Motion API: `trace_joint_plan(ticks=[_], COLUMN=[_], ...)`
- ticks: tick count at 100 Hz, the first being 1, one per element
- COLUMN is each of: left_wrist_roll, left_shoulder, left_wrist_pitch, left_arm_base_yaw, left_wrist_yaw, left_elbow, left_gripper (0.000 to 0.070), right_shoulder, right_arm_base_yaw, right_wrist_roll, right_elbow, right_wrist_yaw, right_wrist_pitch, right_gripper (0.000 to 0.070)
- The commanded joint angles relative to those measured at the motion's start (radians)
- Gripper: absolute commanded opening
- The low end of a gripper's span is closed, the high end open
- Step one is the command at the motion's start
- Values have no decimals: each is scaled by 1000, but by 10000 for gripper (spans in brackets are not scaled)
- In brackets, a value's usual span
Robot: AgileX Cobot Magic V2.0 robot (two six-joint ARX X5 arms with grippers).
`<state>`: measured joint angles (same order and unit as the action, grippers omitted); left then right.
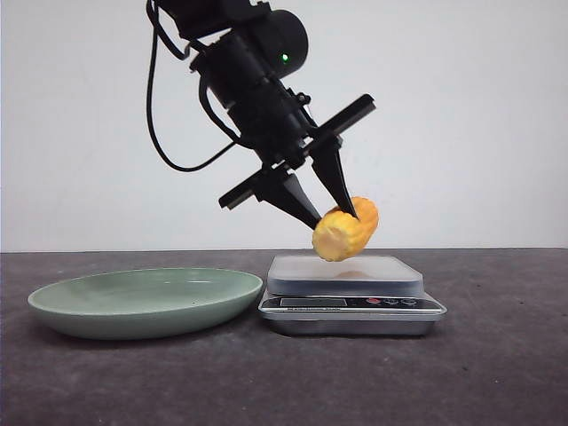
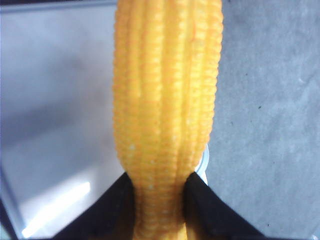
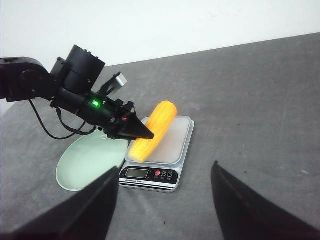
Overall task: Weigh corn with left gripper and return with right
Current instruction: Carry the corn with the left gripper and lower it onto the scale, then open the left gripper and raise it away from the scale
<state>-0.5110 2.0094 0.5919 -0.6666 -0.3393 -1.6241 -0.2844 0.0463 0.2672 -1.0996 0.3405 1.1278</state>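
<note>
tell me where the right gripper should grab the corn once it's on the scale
Probably across the free upper half of the corn, closing on its ribbed long sides from above. The left gripper pinches the middle, and the cob lies long and narrow over the scale.

corn (image 2: pixel 167 100), pinched in left hand (image 2: pixel 160 200)

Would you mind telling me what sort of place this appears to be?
Probably a robot test bench: a bare dark grey tabletop against a plain white wall, holding only a silver digital kitchen scale and a pale green ceramic plate.
</note>
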Motion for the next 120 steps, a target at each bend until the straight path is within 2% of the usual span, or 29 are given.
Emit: trace_joint_plan(ticks=[1, 16, 32, 46, 50, 64, 71, 98, 120], left_wrist_roll=[16, -7, -19, -22, -27, -32, -32, -26, 40], left_shoulder=[26, 26, 26, 26, 26, 26, 26, 25, -3], left_wrist_pitch=[-12, -13, -3, 6, 10, 32, 46, 140, 272], left_arm_base_yaw=[-10, -14, -14, -14, -15, -15, -14, -11, -25], left_wrist_yaw=[38, 129, 124, 71, 66, 65, 66, 66, 92], left_elbow=[-25, -25, -25, -25, -25, -25, -25, -87, -263], left_gripper=[11, 19, 35, 52, 103, 443, 524, 528, 528], right_shoulder=[-6, -6, -6, -6, -6, -6, -6, -6, -6], right_arm_base_yaw=[2, 2, 2, 2, 2, 2, 2, 2, 2], right_wrist_roll=[19, 40, 41, 41, 41, 40, 40, 35, 18], right_elbow=[-14, -14, -14, -14, -14, -14, -14, -14, -14], right_wrist_yaw=[3, 10, 26, 26, 27, 37, 56, 56, 55], right_wrist_pitch=[2, 14, 21, 22, 22, 21, 21, 20, 18], right_gripper=[358, 358, 358, 358, 358, 358, 358, 358, 358])
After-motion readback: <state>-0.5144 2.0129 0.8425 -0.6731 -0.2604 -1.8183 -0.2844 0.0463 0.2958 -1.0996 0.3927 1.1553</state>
